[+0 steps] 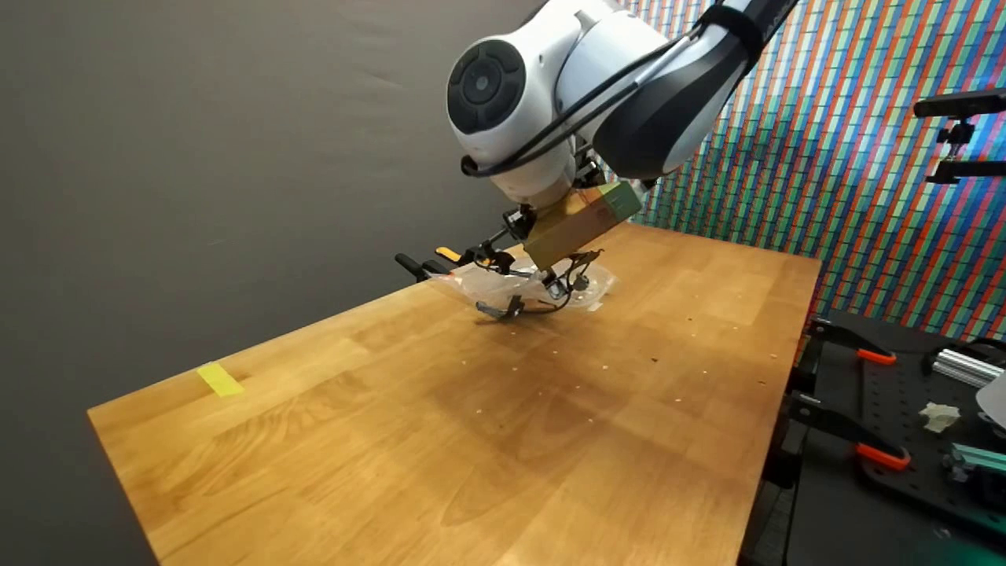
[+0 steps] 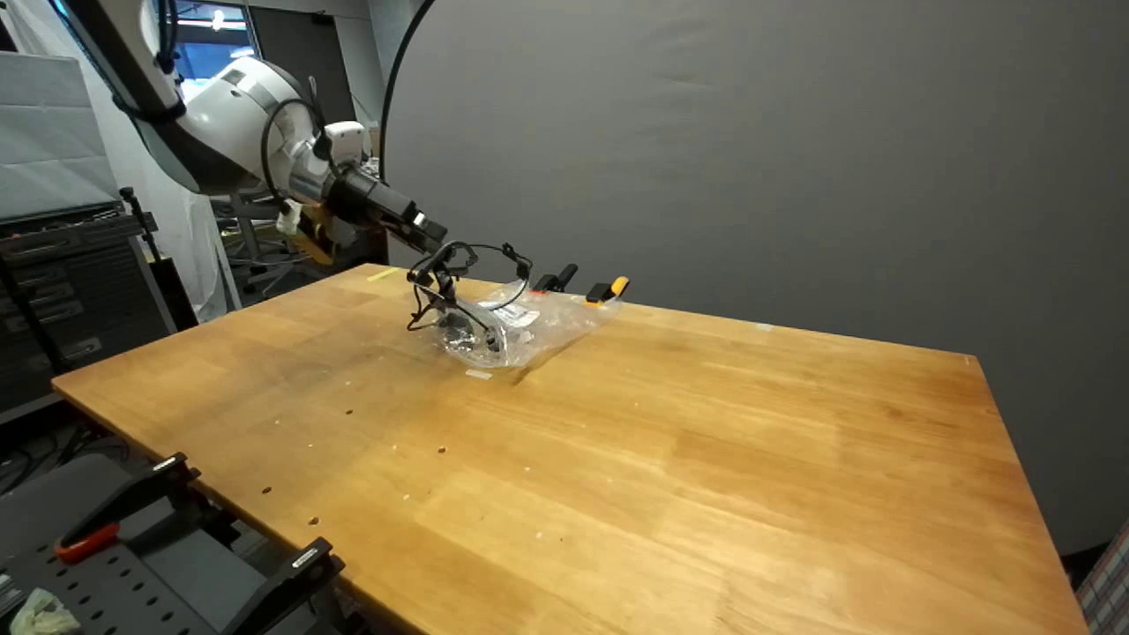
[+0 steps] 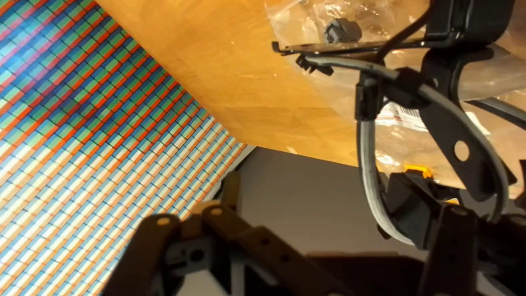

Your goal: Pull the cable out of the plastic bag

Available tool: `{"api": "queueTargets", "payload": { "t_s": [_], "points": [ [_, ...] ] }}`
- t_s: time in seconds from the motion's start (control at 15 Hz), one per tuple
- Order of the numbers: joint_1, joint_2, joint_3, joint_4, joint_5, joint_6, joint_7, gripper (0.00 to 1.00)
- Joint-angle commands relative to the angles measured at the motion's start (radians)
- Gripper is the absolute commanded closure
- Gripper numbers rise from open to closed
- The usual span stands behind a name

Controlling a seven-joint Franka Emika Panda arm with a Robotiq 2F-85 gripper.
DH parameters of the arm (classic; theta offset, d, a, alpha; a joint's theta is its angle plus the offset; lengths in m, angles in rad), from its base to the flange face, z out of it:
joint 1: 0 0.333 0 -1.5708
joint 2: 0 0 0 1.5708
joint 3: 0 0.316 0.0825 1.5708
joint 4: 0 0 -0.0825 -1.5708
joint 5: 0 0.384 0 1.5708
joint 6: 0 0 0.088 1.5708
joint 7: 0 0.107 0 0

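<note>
Tbl w/ plastic bag, cable by far edge, open room nearside

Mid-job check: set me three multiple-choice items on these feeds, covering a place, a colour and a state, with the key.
1. Relative to the wooden table, the plastic bag is:
A. underneath
B. on top
C. high above

2. In an exterior view, the strip of tape nearest a table corner is:
A. red
B. blue
C. yellow

3. The cable is:
A. looped, at least partly outside the bag
B. sealed entirely inside the bag
C. stretched straight

Key:
1 B: both exterior views show the bag lying on the wood.
2 C: the strip shows bright yellow against the brown wood.
3 A: in the wrist view a curve of it shows bare against the grey backdrop.
</note>
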Motion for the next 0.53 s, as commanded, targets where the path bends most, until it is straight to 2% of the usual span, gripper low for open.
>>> {"api": "queueTargets", "payload": {
  "t_s": [0.0, 0.27, 0.47],
  "points": [
    [-0.035, -0.128, 0.018, -0.014, 0.128, 0.074, -0.139, 0.00],
    [-0.094, -0.228, -0.006, -0.010, 0.347, 0.214, -0.332, 0.00],
    [-0.116, -0.248, -0.029, -0.049, 0.532, 0.297, -0.427, 0.00]
  ]
}}
